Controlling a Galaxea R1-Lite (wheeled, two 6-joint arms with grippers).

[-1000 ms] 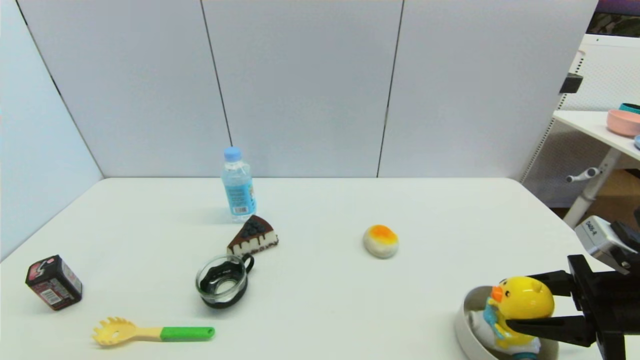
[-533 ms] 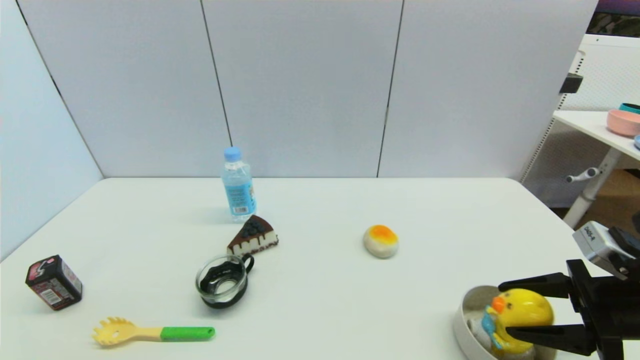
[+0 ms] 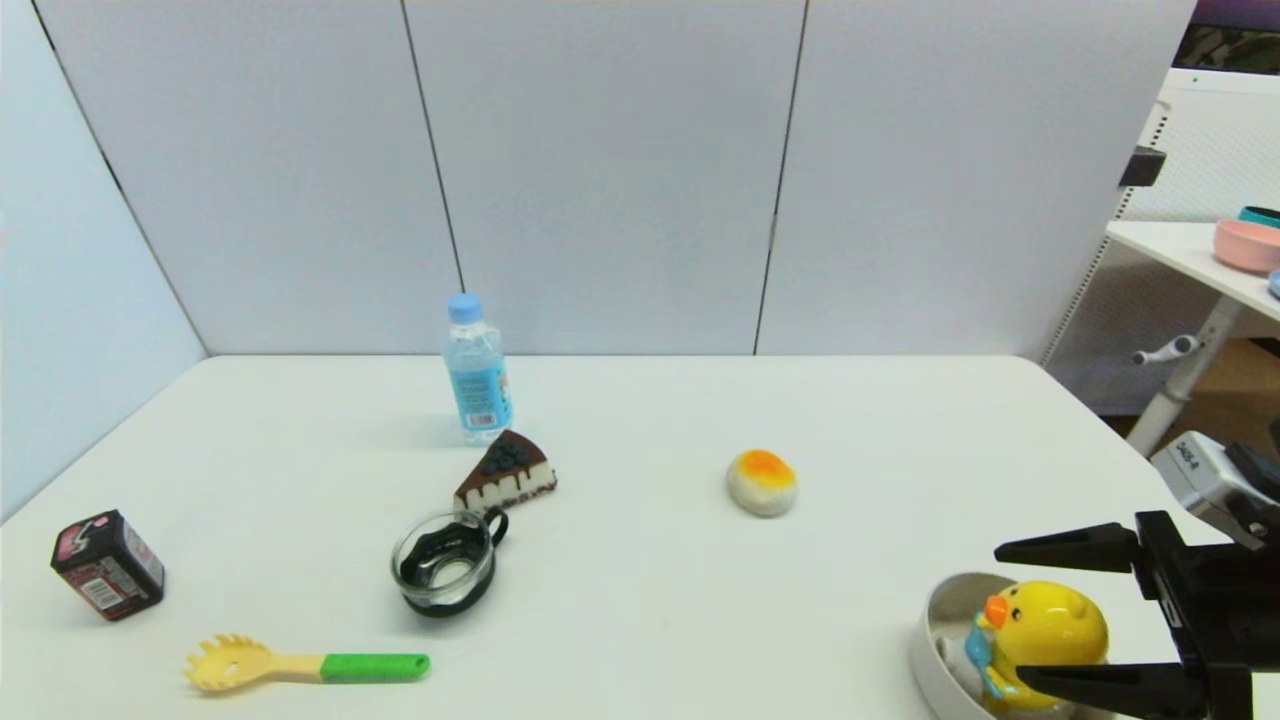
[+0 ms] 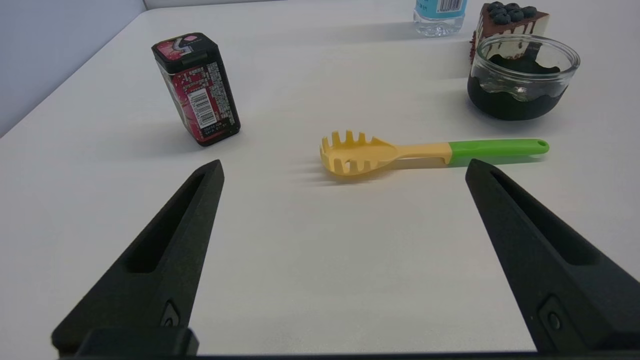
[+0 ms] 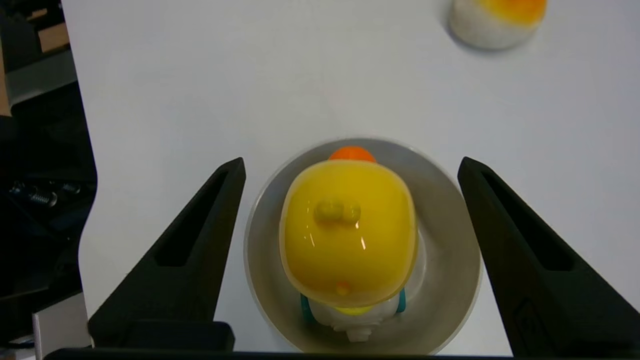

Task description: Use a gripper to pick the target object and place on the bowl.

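The yellow duck toy (image 3: 1045, 630) with orange beak and blue scarf stands upright inside the grey-beige bowl (image 3: 935, 615) at the table's front right. In the right wrist view the duck (image 5: 348, 232) fills the middle of the bowl (image 5: 450, 260). My right gripper (image 3: 1010, 615) is open, its fingers wide apart on either side of the duck and not touching it; it also shows in the right wrist view (image 5: 351, 165). My left gripper (image 4: 345, 167) is open and empty low over the table near the front left, out of the head view.
On the table: a white-and-orange bun (image 3: 762, 482), a glass cup with black handle (image 3: 445, 562), a cake slice (image 3: 507, 470), a water bottle (image 3: 477, 368), a yellow-green pasta spoon (image 3: 300, 665) and a red-black box (image 3: 107, 565). A side table with a pink bowl (image 3: 1247, 245) stands at the right.
The right gripper lowered the duck into the bowl, then opened its fingers wide and let it go. The duck now stands in the bowl by itself.
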